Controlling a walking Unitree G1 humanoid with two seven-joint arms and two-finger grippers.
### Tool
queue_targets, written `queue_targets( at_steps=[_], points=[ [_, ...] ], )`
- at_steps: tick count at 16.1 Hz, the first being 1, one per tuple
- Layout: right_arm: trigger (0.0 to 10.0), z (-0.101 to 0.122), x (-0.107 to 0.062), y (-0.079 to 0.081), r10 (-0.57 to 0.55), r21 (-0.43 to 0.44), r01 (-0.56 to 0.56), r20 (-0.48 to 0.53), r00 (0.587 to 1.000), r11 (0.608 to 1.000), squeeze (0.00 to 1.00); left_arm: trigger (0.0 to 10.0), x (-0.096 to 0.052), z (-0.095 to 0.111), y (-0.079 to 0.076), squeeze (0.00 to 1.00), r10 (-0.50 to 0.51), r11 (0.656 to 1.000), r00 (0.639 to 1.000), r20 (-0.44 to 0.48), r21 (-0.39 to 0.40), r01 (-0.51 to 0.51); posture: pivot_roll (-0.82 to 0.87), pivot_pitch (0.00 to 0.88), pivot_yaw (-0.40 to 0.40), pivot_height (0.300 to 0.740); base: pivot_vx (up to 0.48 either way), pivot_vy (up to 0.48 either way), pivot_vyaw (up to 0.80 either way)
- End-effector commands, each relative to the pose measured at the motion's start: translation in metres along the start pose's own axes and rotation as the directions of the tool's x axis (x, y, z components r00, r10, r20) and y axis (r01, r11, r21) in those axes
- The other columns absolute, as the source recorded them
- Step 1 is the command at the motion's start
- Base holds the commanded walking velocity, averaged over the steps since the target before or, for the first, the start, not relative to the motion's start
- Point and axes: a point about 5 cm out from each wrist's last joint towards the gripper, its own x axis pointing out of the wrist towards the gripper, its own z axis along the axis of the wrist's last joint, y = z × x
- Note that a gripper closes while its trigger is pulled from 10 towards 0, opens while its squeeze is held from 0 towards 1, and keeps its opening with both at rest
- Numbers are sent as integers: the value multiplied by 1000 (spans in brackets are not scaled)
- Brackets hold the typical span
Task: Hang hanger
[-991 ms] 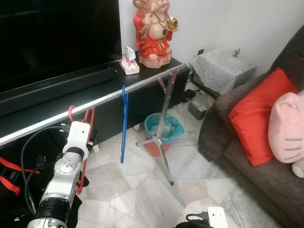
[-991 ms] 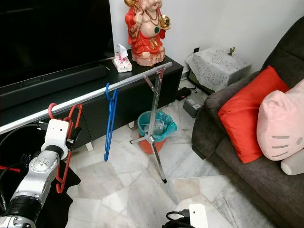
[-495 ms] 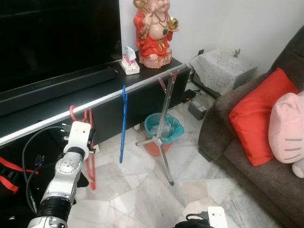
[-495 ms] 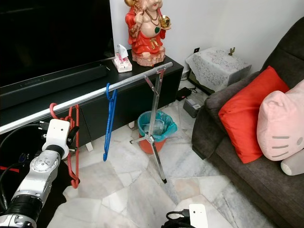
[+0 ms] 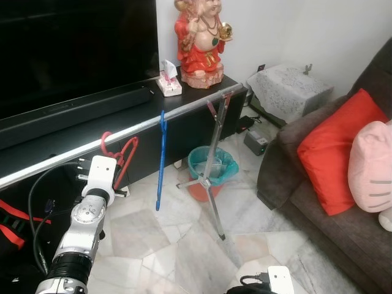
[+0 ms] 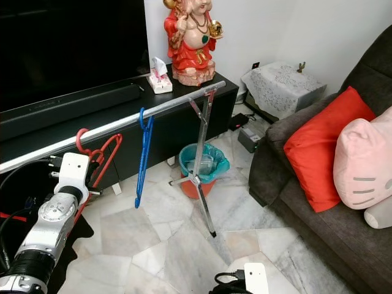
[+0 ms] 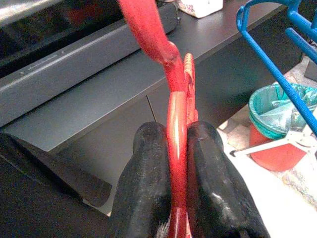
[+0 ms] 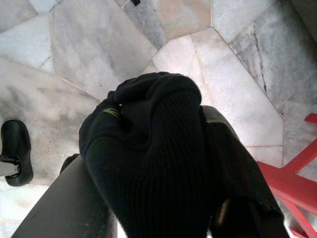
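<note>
In the left eye view, a silver rail (image 5: 184, 109) is seen running from the left edge up toward the centre of the frame, carried at its upper end by a tripod stand (image 5: 211, 177). A red hanger (image 5: 120, 156) is hooked over the rail at centre left, with its body angled down toward the lower left. The left arm rises from the lower left corner, and its white wrist block ends just below the hanger. A blue hanger (image 5: 160, 159) is hung from the rail further right, well apart from the red one. Behind the stand a red bin with a teal liner (image 5: 209, 166) is placed on the marble floor. A red figurine (image 5: 201, 40) and a tissue box (image 5: 169, 82) are set on the dark cabinet at the top centre. A red cushion (image 5: 334, 156) is laid on the sofa at the right.

In the left wrist view, the left gripper (image 7: 177, 144) is shown at lower centre, its two black fingers (image 7: 148, 163) clamped against the red hanger's bar from either side. The blue hanger is visible at the upper right.

In the right wrist view, a black knitted cloth (image 8: 158, 163) is held pinched in the right gripper (image 8: 153, 198) above pale floor tiles, and a piece of red frame (image 8: 290, 181) is seen at the lower right edge.
</note>
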Motion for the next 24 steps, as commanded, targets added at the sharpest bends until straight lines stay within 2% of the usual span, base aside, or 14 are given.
queue_targets(
  at_steps=[1, 4, 6, 8, 11, 13, 14, 15, 16, 19, 24],
  points=[
    [10000, 3, 1, -3, -8, -12, 8, 11, 1000, 1000, 0, 0, 1, -2, -10, 0, -48, 999, 999, -8, 11, 48, 123, 0, -103, 740, 0, 0, 0],
    [10000, 3, 1, -4, -8, -11, 8, 12, 1000, 1000, 0, 0, 0, -2, -8, 0, -32, 999, 999, -8, 15, 32, 122, 0, -103, 740, 0, 0, 0],
    [10000, 3, 1, -4, -9, -10, 9, 11, 1000, 1000, 0, 0, -4, -3, -1, 0, 33, 999, 999, 5, 18, -33, 123, 1, -102, 740, 0, 0, 0],
    [10000, 2, 0, -4, -10, -9, 10, 9, 1000, 1000, 0, 0, -13, -3, 10, 0, 111, 994, 993, 41, -17, -110, 120, 15, -102, 740, 0, 0, 0],
    [10000, 1, 0, -5, -12, -10, 12, 6, 1000, 1000, 0, 0, -27, -1, 16, 0, 166, 985, 981, 104, -71, -159, 122, 29, -104, 740, 0, 0, 0],
    [10000, 0, 0, -6, -10, -15, 10, 5, 1000, 1000, 0, 0, -38, -2, 19, 0, 188, 981, 974, 123, -78, -179, 120, 38, -105, 740, 0, 0, 0],
    [10000, -1, 0, -6, -10, -15, 10, 4, 1000, 1000, 0, 2471, -48, -3, 20, 0, 192, 979, 972, 137, -89, -181, 120, 41, -107, 740, 0, 0, 0],
    [10000, -1, 0, -7, -11, -15, 11, 5, 1000, 1000, 0, 9647, -52, -5, 21, 0, 195, 979, 971, 138, -92, -183, 120, 41, -107, 740, 0, 0, 0],
    [10000, -1, 0, -7, -11, -15, 11, 5, 1000, 1000, 0, 10000, -57, -6, 23, 0, 193, 979, 971, 143, -94, -181, 119, 46, -107, 740, 0, 0, 0],
    [10000, -1, 0, -7, -11, -17, 11, 5, 1000, 1000, 0, 10000, -80, -19, 27, 0, 165, 985, 979, 116, -65, -158, 120, 51, -105, 740, 0, 0, 0],
    [10000, 0, 0, -7, -10, -16, 11, 7, 1000, 1000, 0, 10000, -102, -42, 28, 0, 137, 990, 989, 58, -20, -136, 117, 51, -103, 740, 0, 0, 0]
  ],
)
